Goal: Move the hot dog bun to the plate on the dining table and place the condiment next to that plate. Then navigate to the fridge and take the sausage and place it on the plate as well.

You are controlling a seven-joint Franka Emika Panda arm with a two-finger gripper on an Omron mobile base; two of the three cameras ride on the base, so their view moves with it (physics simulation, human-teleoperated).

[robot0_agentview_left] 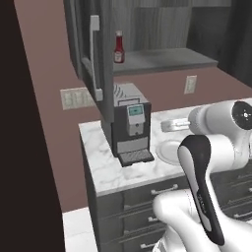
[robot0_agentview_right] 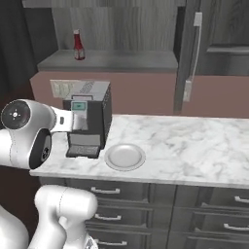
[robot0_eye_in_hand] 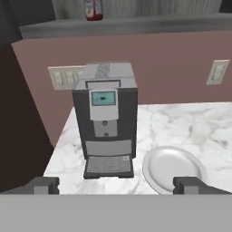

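The condiment, a small red ketchup bottle [robot0_agentview_left: 118, 47] with a white cap, stands upright on a grey shelf inside an open wall cabinet, above the counter. It also shows as the red bottle [robot0_agentview_right: 78, 45] at the upper left of the right base view, and its lower part [robot0_eye_in_hand: 93, 9] sits at the top edge of the hand view. My gripper [robot0_eye_in_hand: 116, 186] is open, with nothing between its two dark fingertips [robot0_eye_in_hand: 45, 185]. It hovers in front of the counter edge, well below and short of the bottle.
A dark coffee machine [robot0_eye_in_hand: 106, 122] stands on the marble counter [robot0_agentview_right: 194, 146] right under the shelf. A plain white plate [robot0_eye_in_hand: 172, 168] lies to its right. The open cabinet door [robot0_agentview_left: 93, 54] with a long handle juts out. Drawers [robot0_agentview_right: 121, 194] run below the counter.
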